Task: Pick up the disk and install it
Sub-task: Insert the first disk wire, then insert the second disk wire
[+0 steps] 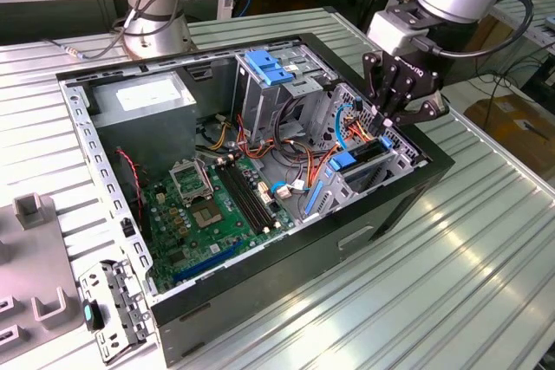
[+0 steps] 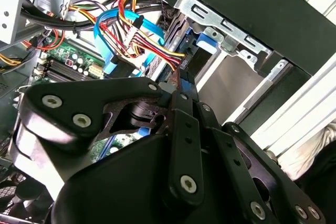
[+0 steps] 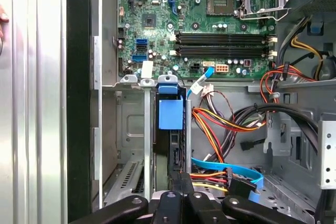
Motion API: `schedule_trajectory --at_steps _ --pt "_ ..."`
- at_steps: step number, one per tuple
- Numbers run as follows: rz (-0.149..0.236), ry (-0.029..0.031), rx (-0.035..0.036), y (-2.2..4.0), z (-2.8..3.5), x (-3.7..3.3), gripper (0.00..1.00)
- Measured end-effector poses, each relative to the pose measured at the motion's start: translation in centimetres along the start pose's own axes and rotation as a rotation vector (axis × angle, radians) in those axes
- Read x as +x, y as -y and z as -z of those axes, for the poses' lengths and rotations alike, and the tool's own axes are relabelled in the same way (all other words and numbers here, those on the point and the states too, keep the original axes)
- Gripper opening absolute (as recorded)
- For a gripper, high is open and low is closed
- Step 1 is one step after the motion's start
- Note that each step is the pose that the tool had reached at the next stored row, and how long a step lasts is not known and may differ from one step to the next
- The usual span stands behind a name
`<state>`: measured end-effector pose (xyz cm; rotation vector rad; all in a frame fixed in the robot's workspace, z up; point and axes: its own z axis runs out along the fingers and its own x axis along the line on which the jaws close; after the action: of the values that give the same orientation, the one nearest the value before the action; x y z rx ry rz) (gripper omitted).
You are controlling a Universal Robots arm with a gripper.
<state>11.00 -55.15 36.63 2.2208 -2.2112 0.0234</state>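
Observation:
The disk [image 1: 362, 165] stands on edge in the drive cage at the end of the open computer case [image 1: 395, 214] on the exterior view's right, with a blue rail [image 1: 343, 161] at its end. In the first wrist view the disk [image 3: 174, 150] is a dark slab in the slot behind a blue tab [image 3: 170, 113]. My gripper [image 1: 388, 124] hangs just above the cage, pointing down. Its black fingers [image 3: 181, 182] lie together over the disk's upper edge. In the second wrist view the gripper [image 2: 180, 88] is shut, with nothing visible between its tips.
Coloured cables [image 1: 347, 123] and a blue flat cable [image 3: 236, 170] crowd beside the cage. The green motherboard [image 1: 212, 210], a grey box with a white sticker [image 1: 143, 97] and a blue handle [image 1: 264, 67] are inside the case. Grey fixtures [image 1: 35, 214] stand at the exterior view's left.

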Motion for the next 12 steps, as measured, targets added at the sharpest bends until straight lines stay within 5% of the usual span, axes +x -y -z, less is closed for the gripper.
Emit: schedule_trajectory --at_steps 12 --pt "0.000 0.0000 0.0000 0.00 0.25 0.00 0.11"
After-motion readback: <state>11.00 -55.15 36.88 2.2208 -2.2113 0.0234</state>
